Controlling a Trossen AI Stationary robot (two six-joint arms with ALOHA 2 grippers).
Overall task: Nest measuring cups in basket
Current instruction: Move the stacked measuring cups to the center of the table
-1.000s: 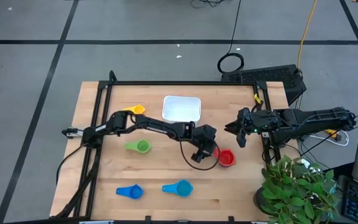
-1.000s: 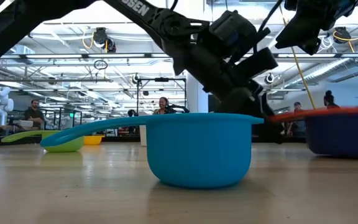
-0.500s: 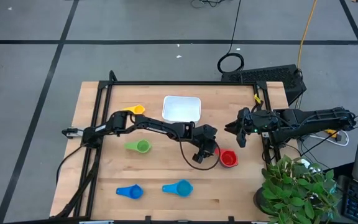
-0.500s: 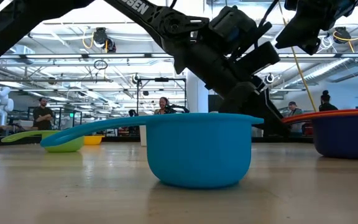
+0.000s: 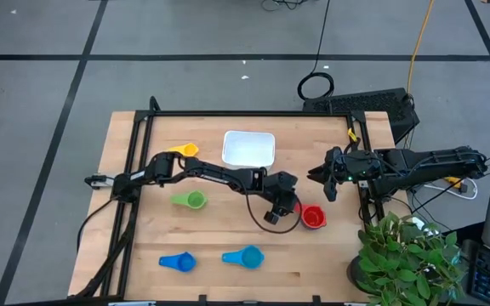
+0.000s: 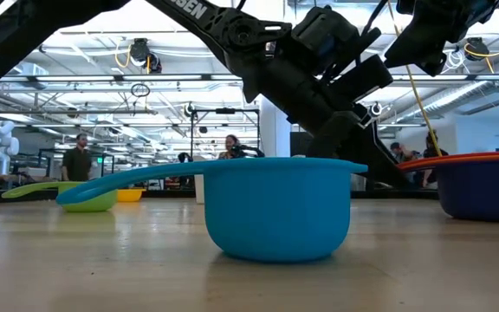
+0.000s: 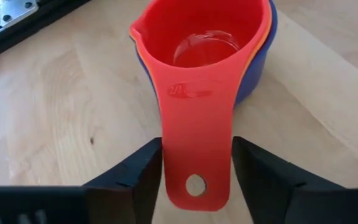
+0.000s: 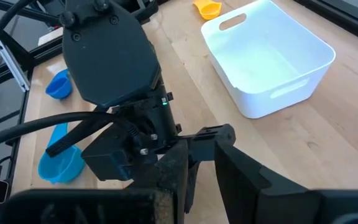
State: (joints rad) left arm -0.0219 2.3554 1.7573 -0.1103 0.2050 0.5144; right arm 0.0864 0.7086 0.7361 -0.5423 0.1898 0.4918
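Observation:
A red cup sits nested in an orange cup and a navy cup. This stack stands on the table right of centre. My left gripper is at the stack's handle and closing on it. Green, yellow, blue and light blue cups lie singly on the table. The white basket stands at the far middle. My right gripper hovers behind the stack, its fingers close together, holding nothing. My left gripper is closing around the red cup's flat handle near its free end, one finger at each long edge. The fingers lie along the handle, coming from the table's left. The stack stands upright with the navy cup's bottom on the table.
The light blue cup stands close to the low camera. A black frame rail runs along the left side. A potted plant stands at the near right corner. Bare wood lies between the stack and the basket.
The nested stack has slid a little toward the table's right edge, staying upright on the table. My left gripper has barely moved.

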